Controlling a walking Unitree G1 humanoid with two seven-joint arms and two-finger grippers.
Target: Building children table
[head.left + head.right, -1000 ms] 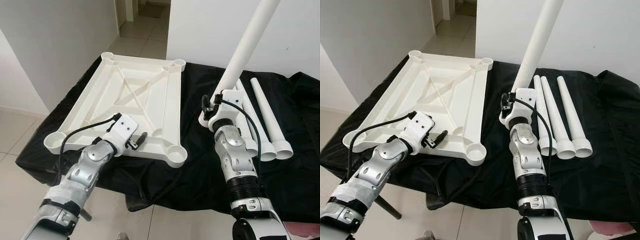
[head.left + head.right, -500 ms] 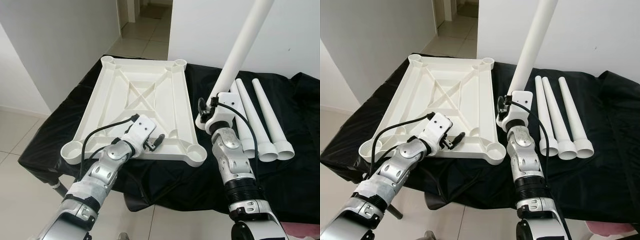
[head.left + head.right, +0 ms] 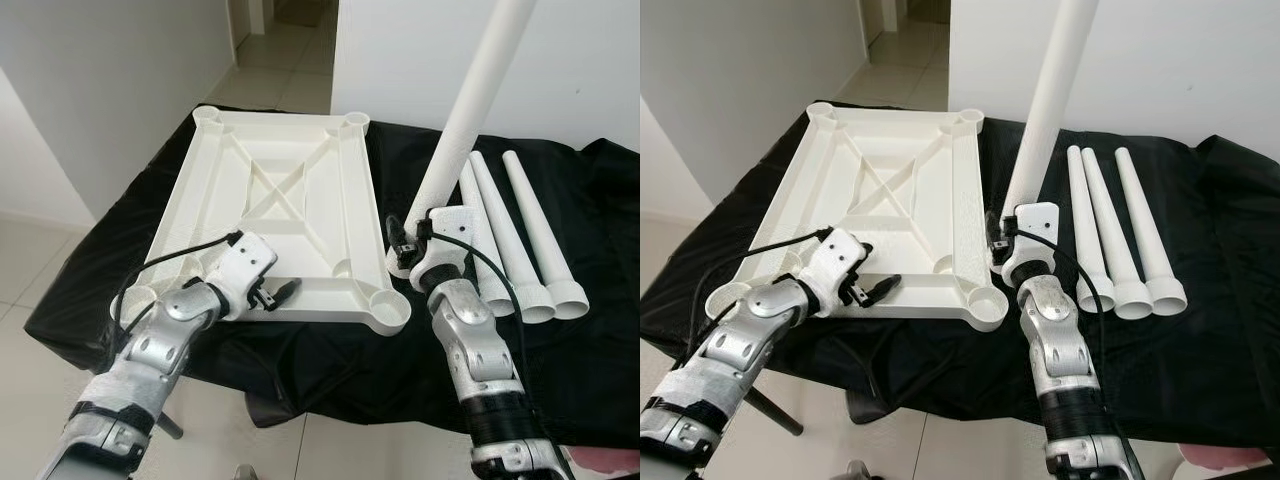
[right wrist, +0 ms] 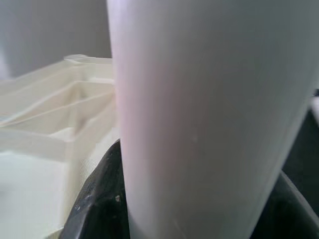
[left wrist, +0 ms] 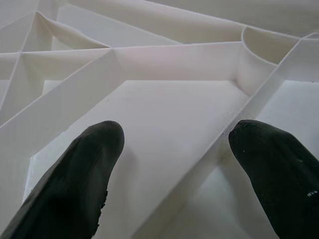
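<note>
A home — white walls (image 3: 110,70), pale tiled floor (image 3: 30,270) and a hallway (image 3: 280,60) running off behind.

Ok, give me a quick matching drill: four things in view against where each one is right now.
1. upturned white plastic tabletop
2. long white plastic leg
3. three spare white legs
4. left gripper

a. held near-upright in the right gripper
b. open, straddling a tabletop rib
c. lying side by side on the black cloth
d. flat, ribs facing up

Pairs: 1-d, 2-a, 3-c, 4-b

Left gripper (image 3: 283,291) low, jaws apart, right gripper (image 3: 402,243) clamped (arm raised)
</note>
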